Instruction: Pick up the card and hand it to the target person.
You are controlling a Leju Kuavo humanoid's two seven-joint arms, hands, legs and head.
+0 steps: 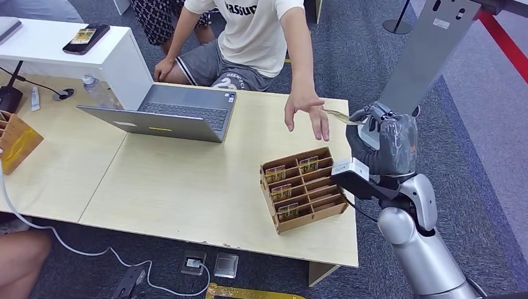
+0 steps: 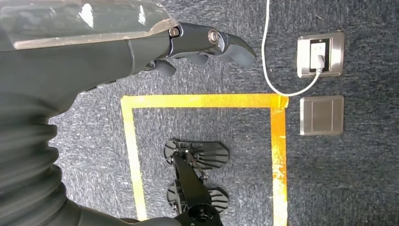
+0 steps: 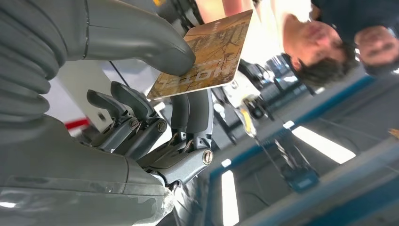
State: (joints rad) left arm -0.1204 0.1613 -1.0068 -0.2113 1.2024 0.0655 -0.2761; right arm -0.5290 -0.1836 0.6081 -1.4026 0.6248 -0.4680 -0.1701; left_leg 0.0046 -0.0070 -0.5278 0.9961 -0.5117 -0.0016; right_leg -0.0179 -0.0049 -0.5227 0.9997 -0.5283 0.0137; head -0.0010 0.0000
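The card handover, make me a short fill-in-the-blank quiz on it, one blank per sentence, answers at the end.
1. The card is pinched by the robot's ____ hand.
2. The person's hand reaching toward the card is empty and ____, fingers spread.
3. The wooden card rack stands on the ____.
4. Farther along the table, the laptop has its lid ____.

Missing words: right; open; table; open
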